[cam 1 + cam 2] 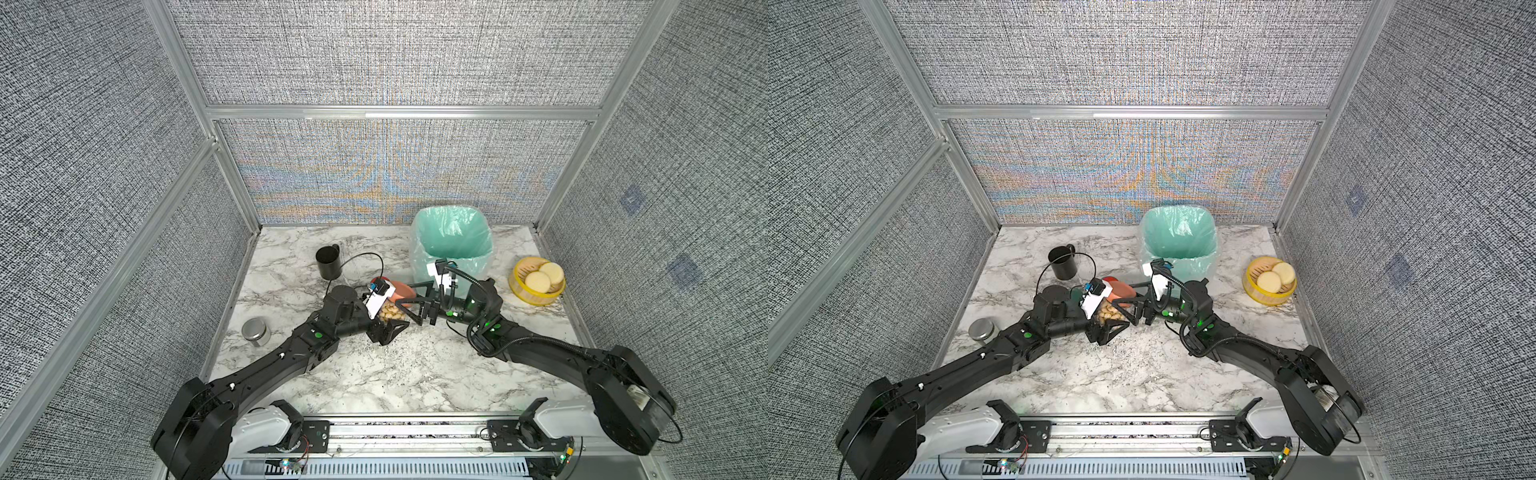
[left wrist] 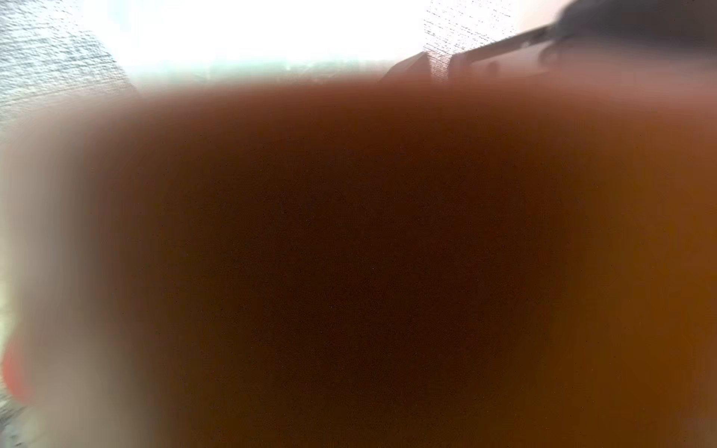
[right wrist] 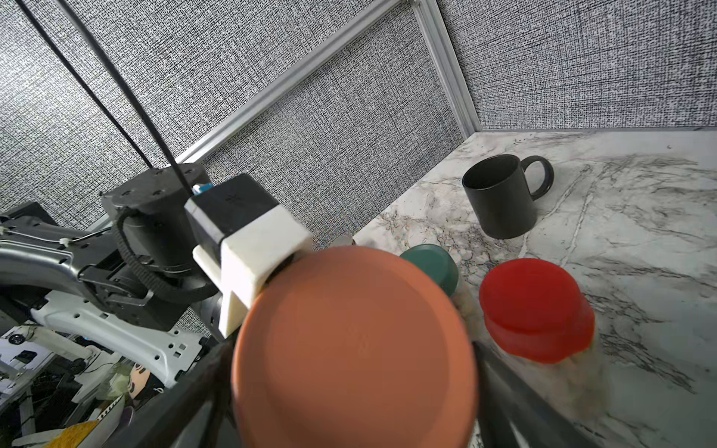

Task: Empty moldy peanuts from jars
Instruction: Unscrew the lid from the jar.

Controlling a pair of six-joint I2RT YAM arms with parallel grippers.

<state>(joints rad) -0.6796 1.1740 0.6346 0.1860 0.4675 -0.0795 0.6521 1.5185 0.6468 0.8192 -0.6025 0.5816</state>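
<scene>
Left jaws clamped on the tilted peanut jar (image 1: 390, 314); right jaws wide astride its terracotta lid (image 3: 353, 349), contact unclear.

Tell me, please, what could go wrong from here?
1. The left gripper holds the jar tilted over the table, short of the bin; if the lid, which the right gripper straddles, comes off here, peanuts may spill.
2. The red-lidded jar and green-lidded jar stand close by; either arm could knock them over.
</scene>
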